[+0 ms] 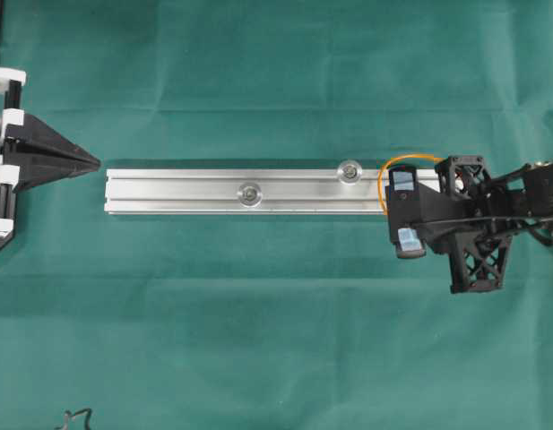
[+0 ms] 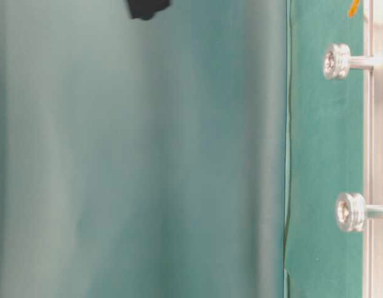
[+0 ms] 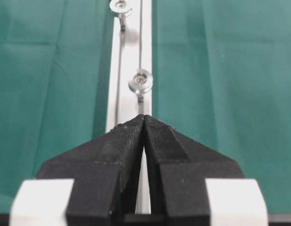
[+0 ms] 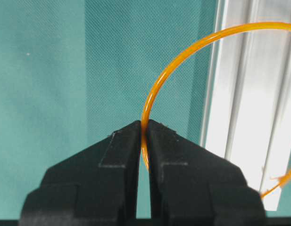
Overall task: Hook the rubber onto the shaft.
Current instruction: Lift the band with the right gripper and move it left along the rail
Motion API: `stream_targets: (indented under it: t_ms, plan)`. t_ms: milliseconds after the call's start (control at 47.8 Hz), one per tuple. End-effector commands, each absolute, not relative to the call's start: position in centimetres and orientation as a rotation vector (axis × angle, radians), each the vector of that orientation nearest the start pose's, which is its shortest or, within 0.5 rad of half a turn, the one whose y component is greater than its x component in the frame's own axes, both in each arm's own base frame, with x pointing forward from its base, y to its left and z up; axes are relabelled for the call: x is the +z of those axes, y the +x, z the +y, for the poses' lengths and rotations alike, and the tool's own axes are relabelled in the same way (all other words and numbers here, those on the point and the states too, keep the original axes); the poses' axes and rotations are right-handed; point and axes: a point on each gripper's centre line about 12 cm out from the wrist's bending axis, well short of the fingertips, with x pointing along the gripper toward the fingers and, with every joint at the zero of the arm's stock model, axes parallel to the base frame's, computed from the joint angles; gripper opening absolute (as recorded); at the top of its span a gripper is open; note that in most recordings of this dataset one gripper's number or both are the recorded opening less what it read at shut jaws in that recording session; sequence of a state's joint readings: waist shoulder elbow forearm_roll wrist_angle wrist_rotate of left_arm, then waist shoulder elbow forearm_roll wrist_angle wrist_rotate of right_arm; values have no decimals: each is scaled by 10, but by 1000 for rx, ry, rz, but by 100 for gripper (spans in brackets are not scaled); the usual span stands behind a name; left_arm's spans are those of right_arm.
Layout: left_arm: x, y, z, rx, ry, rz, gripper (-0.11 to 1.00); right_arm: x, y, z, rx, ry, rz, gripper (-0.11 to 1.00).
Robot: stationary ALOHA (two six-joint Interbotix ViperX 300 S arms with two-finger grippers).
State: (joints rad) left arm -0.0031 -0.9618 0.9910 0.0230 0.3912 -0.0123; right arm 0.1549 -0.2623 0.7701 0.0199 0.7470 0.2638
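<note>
Overhead exterior: a silver rail [image 1: 249, 190] lies lengthwise on the green cloth [image 1: 258, 340]. Two round-headed shafts stand on it, one near mid-rail [image 1: 251, 192], the other [image 1: 350, 170] further right by the rail's far edge. The right gripper [image 1: 391, 204] sits over the rail's right end. The rubber [image 1: 384, 175], a thin orange loop, arcs out from that gripper above the rail end, just right of the nearer shaft and apart from it. The left gripper [image 1: 95, 163] is at the left edge, tip pointing at the rail's left end with a gap between.

Table-level exterior: mostly blurred green. At the right edge the rail [image 2: 374, 155] runs vertically in the picture, with both shafts [image 2: 336, 61] [image 2: 350, 212] projecting leftward. A sliver of orange rubber [image 2: 353, 9] shows at the top right corner. A dark shape at top cannot be identified.

Left wrist: the left gripper [image 3: 144, 120] has its fingers pressed together, nothing between them. Beyond the tip, the rail [image 3: 128, 70] and both shafts [image 3: 140, 81] [image 3: 120, 5].

Right wrist: the right gripper [image 4: 144, 126] pinches the rubber [image 4: 157, 87] tight between its fingertips. The loop curves up and right over the rail [image 4: 249, 108]. No containers in any view.
</note>
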Motion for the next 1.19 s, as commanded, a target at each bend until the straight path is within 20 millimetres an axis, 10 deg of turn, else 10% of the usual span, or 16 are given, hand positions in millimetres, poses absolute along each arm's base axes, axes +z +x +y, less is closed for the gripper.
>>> stream_targets:
  t_ms: [0,523,1171]
  plan:
    - [302,199,0,4,11,394,0,197,280,45,-22,144,1221,7]
    - [302,199,0,4,11,393,0,266,283,39,-51,81,1218,7]
    - [302,199,0,4,11,393,0,268,292,40,-53,75,1223,7]
